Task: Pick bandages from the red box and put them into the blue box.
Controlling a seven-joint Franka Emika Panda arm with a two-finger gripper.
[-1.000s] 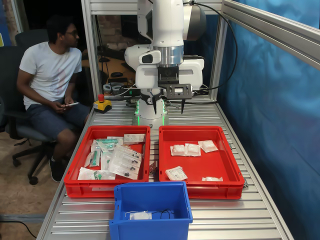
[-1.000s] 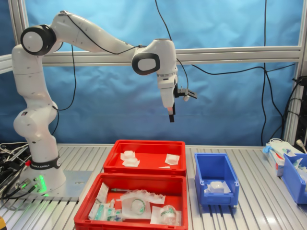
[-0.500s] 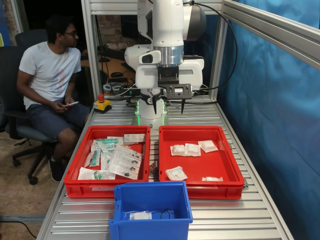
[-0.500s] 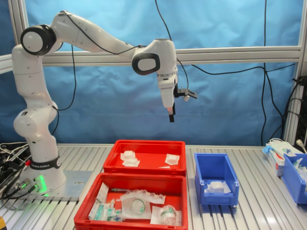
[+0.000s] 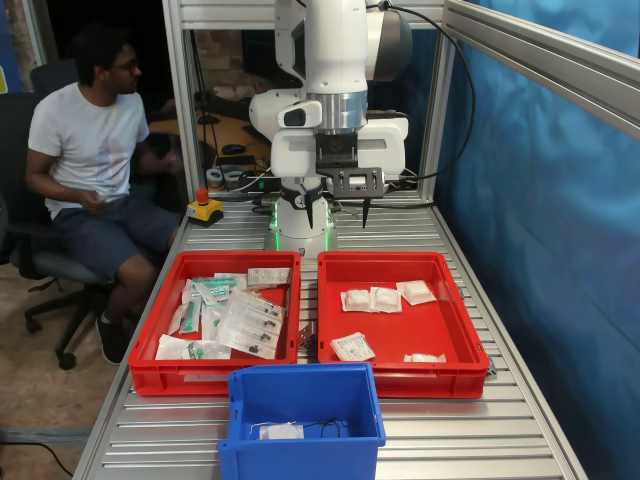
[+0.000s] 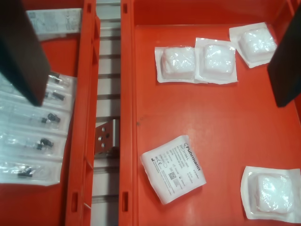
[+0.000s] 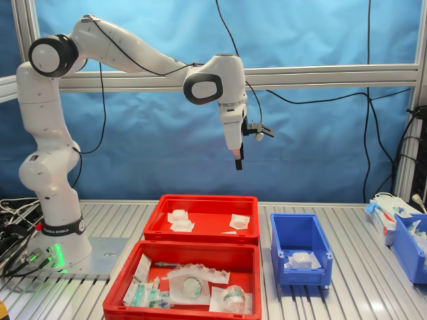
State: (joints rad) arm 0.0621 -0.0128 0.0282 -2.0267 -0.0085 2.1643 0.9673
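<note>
Poised high above the wide shallow red plastic crate (image 5: pixel 395 315), the empty gripper (image 5: pixel 337 212) spreads wide, seemingly to choose among the puffy white bandage pouches (image 6: pixel 215 58).

So the bench (image 5: pixel 500 430) is a ribbed aluminium top. Sitting right on it: two red crates side by side, the red box (image 5: pixel 395 375) and its twin red crate (image 5: pixel 215 375), then the blue box (image 5: pixel 300 440) just in front, plus the arm's base plate (image 7: pixel 100 257).
</note>
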